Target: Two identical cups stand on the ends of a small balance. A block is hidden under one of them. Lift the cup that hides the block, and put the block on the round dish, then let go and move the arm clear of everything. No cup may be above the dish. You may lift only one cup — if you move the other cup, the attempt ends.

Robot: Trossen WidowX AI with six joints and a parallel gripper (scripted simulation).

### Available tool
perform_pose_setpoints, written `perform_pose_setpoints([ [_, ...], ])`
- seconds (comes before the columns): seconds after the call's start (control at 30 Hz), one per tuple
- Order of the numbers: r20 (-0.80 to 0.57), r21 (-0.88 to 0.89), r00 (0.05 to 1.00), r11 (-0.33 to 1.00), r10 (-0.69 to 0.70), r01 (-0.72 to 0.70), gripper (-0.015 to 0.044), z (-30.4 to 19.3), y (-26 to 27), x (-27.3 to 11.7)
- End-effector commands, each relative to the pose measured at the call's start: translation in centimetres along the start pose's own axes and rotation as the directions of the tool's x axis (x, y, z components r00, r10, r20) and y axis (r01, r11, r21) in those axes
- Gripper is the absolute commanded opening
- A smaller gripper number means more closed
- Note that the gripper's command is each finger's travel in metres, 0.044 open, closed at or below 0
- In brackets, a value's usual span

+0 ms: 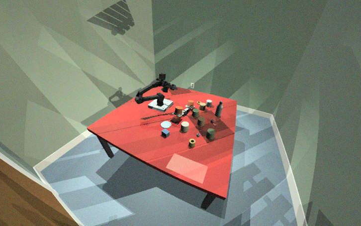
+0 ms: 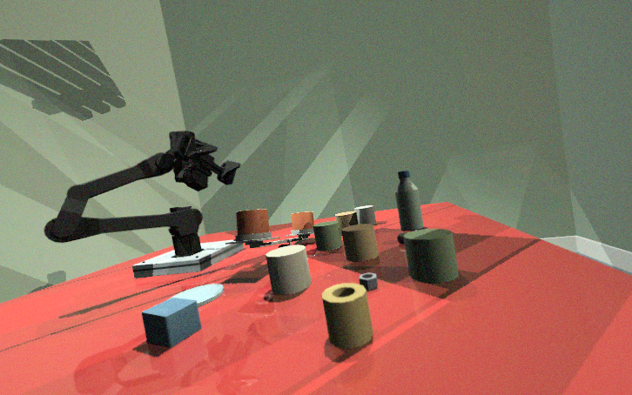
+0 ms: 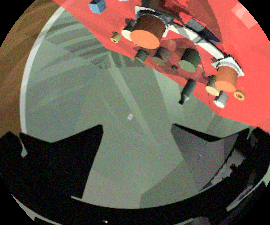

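Note:
An orange cup [image 1: 178,110] [image 2: 252,223] [image 3: 146,34] stands upright on the balance end nearer the dish. A matching orange cup [image 1: 190,103] [image 2: 302,220] [image 3: 227,79] stands on the far end. The balance [image 3: 204,41] seems higher at the end nearer the dish, but its tilt is hard to judge. No hidden block shows. The pale blue round dish [image 1: 165,124] [image 2: 206,293] lies flat and bare on the table. My gripper [image 1: 169,88] [image 2: 214,177] [image 3: 138,128] is open and empty, high above the table and away from both cups.
A blue box [image 1: 165,133] [image 2: 171,322] [image 3: 97,6] stands beside the dish. A cream cylinder [image 1: 184,126] [image 2: 289,270], several green, brown and yellow cylinders, and small nuts stand beyond the balance. A tall bottle [image 1: 219,109] [image 2: 408,205] [image 3: 187,91] stands farther back.

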State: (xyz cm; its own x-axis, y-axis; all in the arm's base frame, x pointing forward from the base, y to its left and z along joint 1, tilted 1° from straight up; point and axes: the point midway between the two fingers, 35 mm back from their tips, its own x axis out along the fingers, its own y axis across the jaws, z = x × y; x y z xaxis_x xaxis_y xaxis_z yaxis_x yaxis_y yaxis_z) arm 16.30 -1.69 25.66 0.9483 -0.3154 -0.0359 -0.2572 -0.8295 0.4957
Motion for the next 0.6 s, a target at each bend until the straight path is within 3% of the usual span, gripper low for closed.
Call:
perform_pose_setpoints([
  [0.0,0.0,-0.003,1.0,1.0,-0.001,0.001,0.0426,0.0,0.0,0.0],
  [0.27,-0.005,-0.129,1.0,0.991,-0.028,0.027,0.044,-0.6,-0.3,0.1],
  [0.57,0.019,-0.419,0.997,0.905,-0.072,0.073,0.044,-1.1,-0.8,0.4],
])
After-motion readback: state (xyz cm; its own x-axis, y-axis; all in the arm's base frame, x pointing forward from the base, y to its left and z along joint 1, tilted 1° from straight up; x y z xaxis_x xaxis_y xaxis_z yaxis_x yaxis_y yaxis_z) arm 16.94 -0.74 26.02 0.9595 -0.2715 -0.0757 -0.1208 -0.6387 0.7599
